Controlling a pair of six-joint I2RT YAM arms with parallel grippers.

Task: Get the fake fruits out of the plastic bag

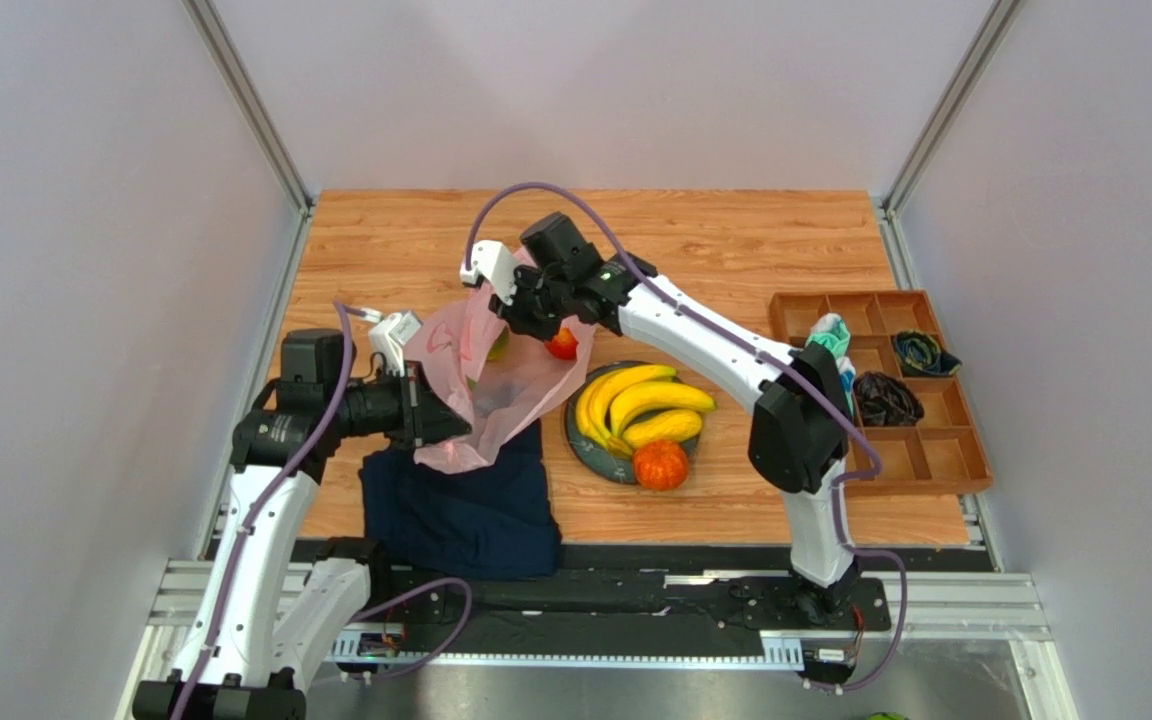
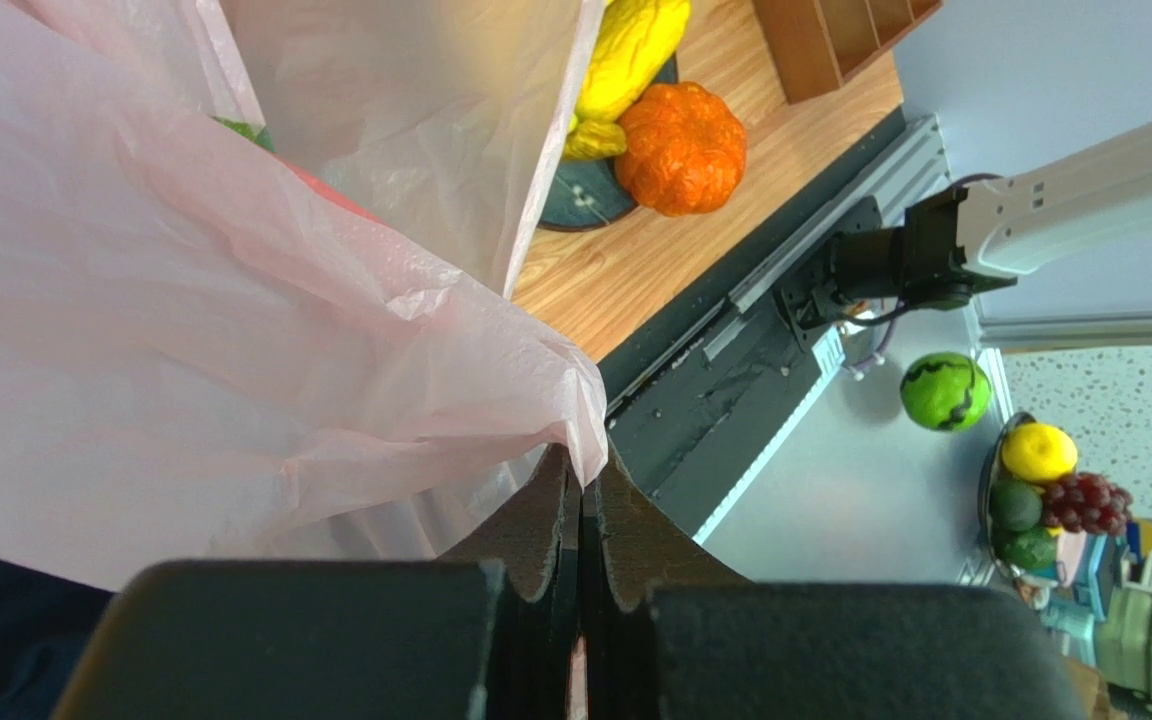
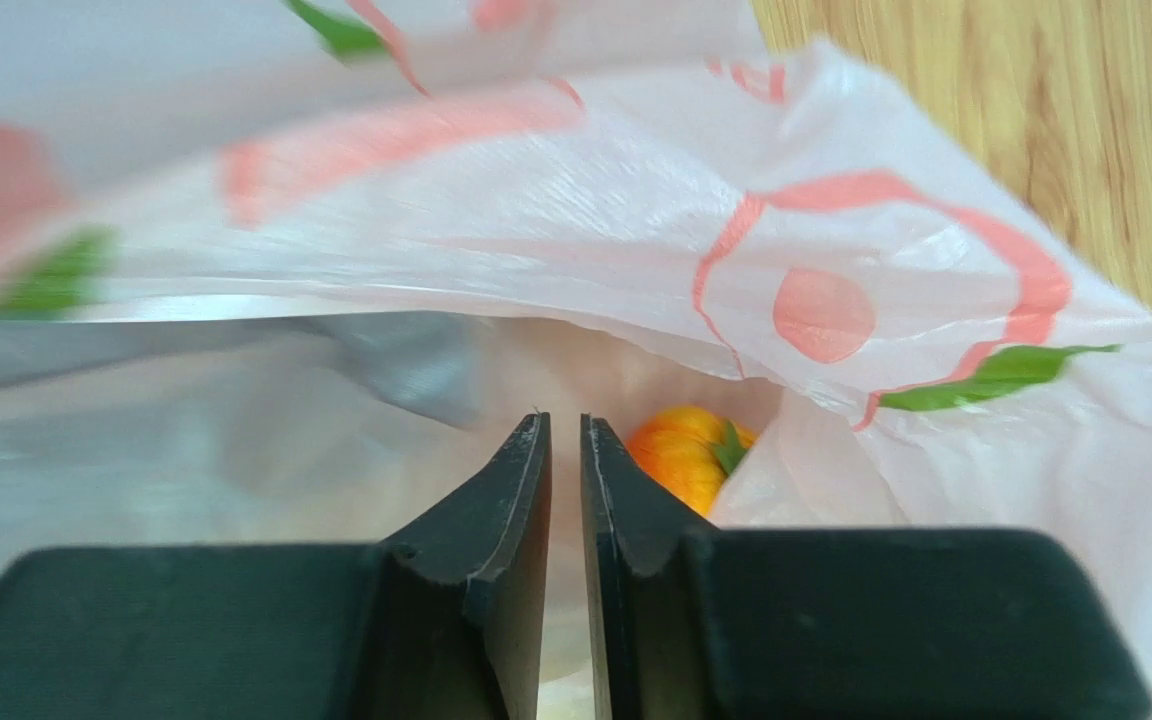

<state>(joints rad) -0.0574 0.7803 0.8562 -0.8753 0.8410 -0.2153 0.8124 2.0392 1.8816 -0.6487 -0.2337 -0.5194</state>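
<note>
The pink plastic bag (image 1: pixel 485 387) hangs lifted between my two grippers, left of the plate. My left gripper (image 1: pixel 440 417) is shut on a fold of the bag's edge (image 2: pixel 585 450). My right gripper (image 1: pixel 518 312) is at the bag's upper side, jaws almost together with a thin gap and nothing seen between them (image 3: pixel 566 428). Just past its fingertips an orange-red round fruit (image 3: pixel 683 450) lies inside the bag (image 3: pixel 612 225). A red fruit (image 1: pixel 561 345) and a bit of green (image 1: pixel 497 348) show at the bag. A yellow banana bunch (image 1: pixel 635 402) and an orange round fruit (image 1: pixel 659 465) lie on the dark plate (image 1: pixel 579 438).
A dark navy folded cloth (image 1: pixel 462 510) lies under the bag at the near edge. A wooden compartment tray (image 1: pixel 973 450) with small dark items stands at the right. In the left wrist view the plate's orange fruit (image 2: pixel 683 147) is beyond the bag (image 2: pixel 237 300).
</note>
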